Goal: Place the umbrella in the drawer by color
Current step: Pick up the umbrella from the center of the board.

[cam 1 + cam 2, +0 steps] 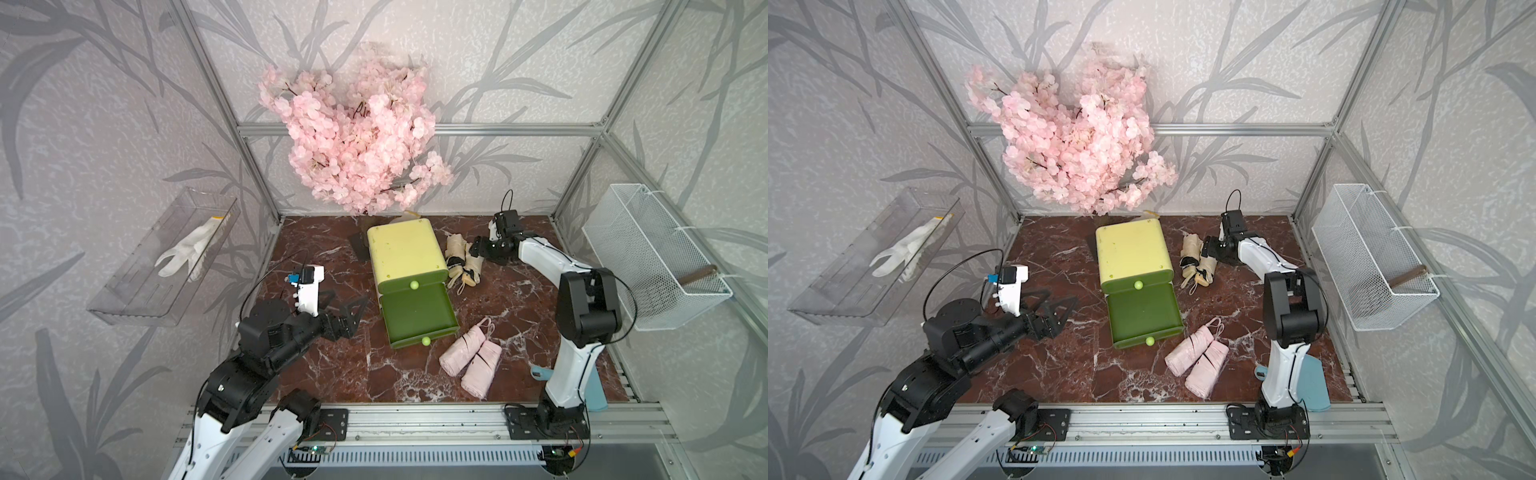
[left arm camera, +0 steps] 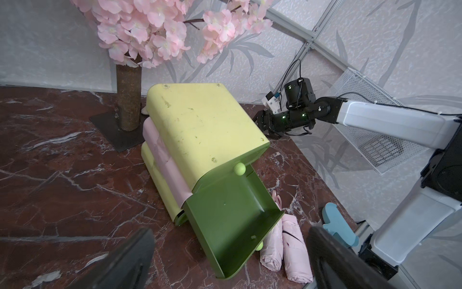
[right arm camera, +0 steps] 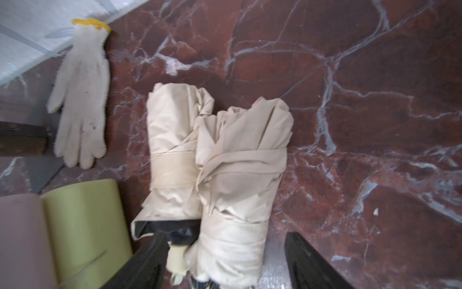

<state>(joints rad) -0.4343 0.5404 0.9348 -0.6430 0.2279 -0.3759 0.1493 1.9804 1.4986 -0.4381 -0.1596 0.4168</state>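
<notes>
Red-marble bench [image 1: 324, 374]. Yellow-green drawer unit [image 1: 403, 249] mid-bench, middle drawer [image 1: 417, 316] pulled out. 2 pink umbrellas [image 1: 482, 365] flat on bench just R of that drawer's front. 2 beige umbrellas [image 1: 463, 264] touching each other, just R of unit's body. L claw [image 1: 351, 297] spread wide, empty, L of unit. R claw [image 3: 225, 235] open above one beige umbrella, R of unit.
</notes>
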